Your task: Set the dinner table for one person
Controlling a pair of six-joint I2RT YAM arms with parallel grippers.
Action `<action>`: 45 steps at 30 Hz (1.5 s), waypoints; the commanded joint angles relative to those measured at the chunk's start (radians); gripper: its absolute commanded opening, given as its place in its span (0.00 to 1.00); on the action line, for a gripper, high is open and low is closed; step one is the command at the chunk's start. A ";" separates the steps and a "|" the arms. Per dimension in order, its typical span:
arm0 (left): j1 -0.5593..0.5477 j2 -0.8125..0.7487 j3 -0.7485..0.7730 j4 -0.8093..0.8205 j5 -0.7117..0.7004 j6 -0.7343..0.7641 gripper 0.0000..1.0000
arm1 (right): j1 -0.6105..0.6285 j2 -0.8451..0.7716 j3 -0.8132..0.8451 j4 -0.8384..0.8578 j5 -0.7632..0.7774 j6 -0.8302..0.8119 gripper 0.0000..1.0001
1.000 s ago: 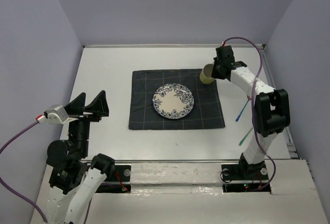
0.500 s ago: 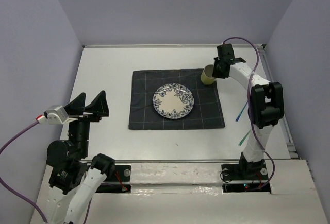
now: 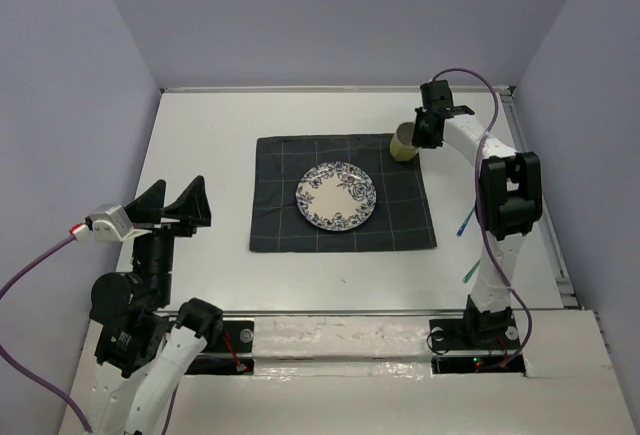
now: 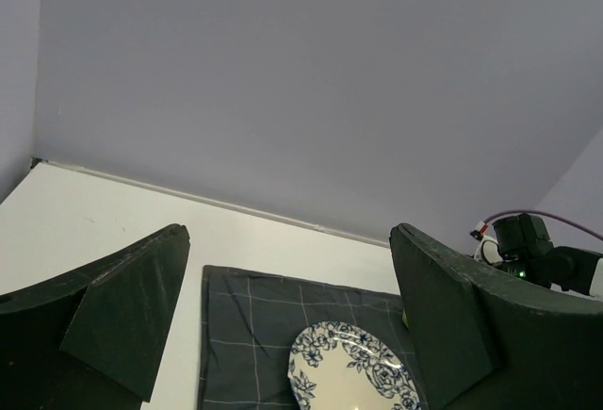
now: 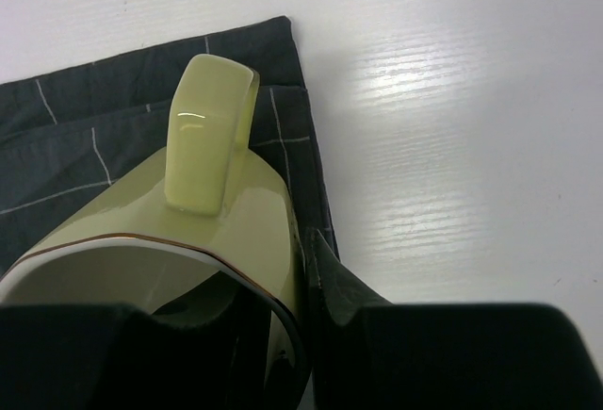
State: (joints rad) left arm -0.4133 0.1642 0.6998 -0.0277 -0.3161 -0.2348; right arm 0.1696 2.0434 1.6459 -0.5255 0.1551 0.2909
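The white table (image 3: pixel 200 135) stretches across the whole workspace. A dark checked placemat (image 3: pixel 280 217) lies mid-table, a flowered plate (image 3: pixel 336 196) centred on it. At the mat's far right corner the right claw (image 3: pixel 415 139) grips a green mug (image 3: pixel 401 146) by its wall; the left claw (image 3: pixel 178 203) gapes wide.

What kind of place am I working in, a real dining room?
Probably a lab test cell: bare walls box in a white table, two arms bolted at its edge, one staged placemat and plate.
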 commanded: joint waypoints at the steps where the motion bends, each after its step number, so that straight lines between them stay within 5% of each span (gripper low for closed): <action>1: -0.004 0.000 0.006 0.051 -0.011 0.022 0.99 | -0.005 -0.008 0.094 -0.010 -0.016 0.005 0.28; 3: -0.004 -0.002 0.006 0.052 -0.011 0.019 0.99 | -0.005 -0.020 0.112 -0.024 -0.008 0.008 0.44; 10: -0.005 -0.011 0.004 0.052 -0.008 0.018 0.99 | -0.005 -0.152 0.043 -0.021 -0.023 0.053 0.52; 16: -0.024 -0.038 0.003 0.051 -0.008 0.023 0.99 | -0.015 -0.511 -0.381 0.159 0.052 0.152 0.42; 21: -0.053 -0.072 0.004 0.046 -0.024 0.025 0.99 | -0.077 -0.811 -0.782 0.232 0.100 0.272 0.22; 27: -0.093 -0.104 0.004 0.048 -0.031 0.026 0.99 | -0.241 -1.061 -1.058 0.225 0.057 0.318 0.27; 30: -0.113 -0.109 0.004 0.048 -0.034 0.028 0.99 | -0.307 -1.024 -1.039 0.222 0.002 0.292 0.34; 36: -0.128 -0.126 0.003 0.046 -0.044 0.029 0.99 | -0.378 -0.760 -0.953 0.232 -0.006 0.252 0.34; 45: -0.154 -0.137 0.003 0.046 -0.044 0.028 0.99 | -0.389 -0.583 -0.847 0.252 0.018 0.228 0.34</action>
State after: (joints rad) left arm -0.5564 0.0479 0.6998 -0.0273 -0.3454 -0.2245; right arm -0.2161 1.4059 0.7246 -0.3260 0.1570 0.5438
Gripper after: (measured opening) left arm 0.989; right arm 0.343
